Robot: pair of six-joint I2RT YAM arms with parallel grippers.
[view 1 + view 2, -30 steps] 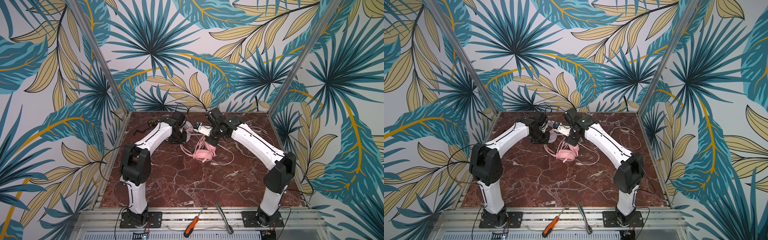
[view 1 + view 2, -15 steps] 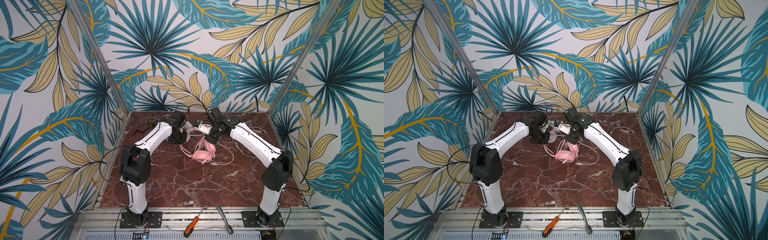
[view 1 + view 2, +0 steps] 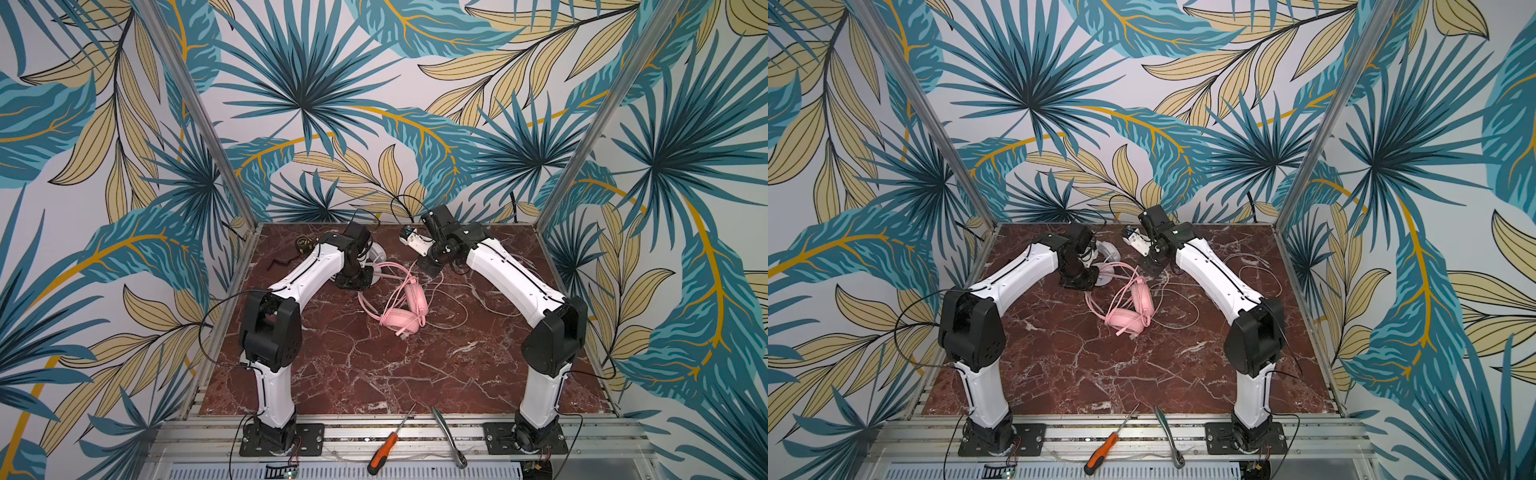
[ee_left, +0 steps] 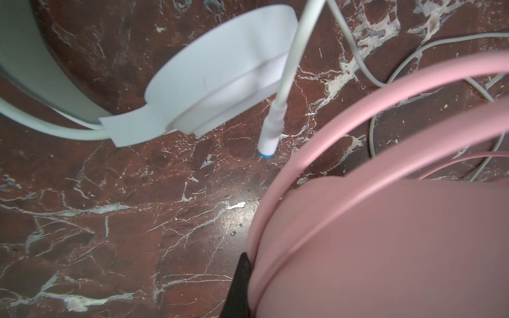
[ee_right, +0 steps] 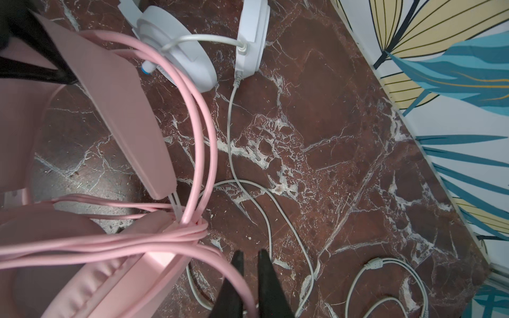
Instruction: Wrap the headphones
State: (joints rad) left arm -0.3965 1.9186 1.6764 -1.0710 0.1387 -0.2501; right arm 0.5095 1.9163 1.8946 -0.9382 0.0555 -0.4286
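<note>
Right gripper has drawn back slightly toward 12 o'clock since the earlier frames. Its fingers have eased from closed to narrowly apart. One strand of the pink cable passes through the gap between them. Left arm and the white headset have kept their places; the pink headset has shifted slightly toward 6 o'clock.

Pink headset: lies on the red-brown marble counter, just toward 12 o'clock of centre in both top views. It is one colour throughout. The two padded cups sit close together, the nearer one lying flat. The wide flat headband runs from the cups toward 11 o'clock. Several turns of cable are bunched where the band meets a cup, and looser loops arch beside the band.

Left gripper: fingers together, clamped on the far end of the pink headband, low over the counter.

White headset: at 12 o'clock of the pink one, just behind the left gripper. Both smooth round cups rest on the counter. A white stem with a blue tip points down beside one cup. The white cable leaves the other cup and trails in loose, unwound curves toward 3 o'clock.

Orange-handled screwdriver lies on the metal rail at 6 o'clock, off the counter.
</note>
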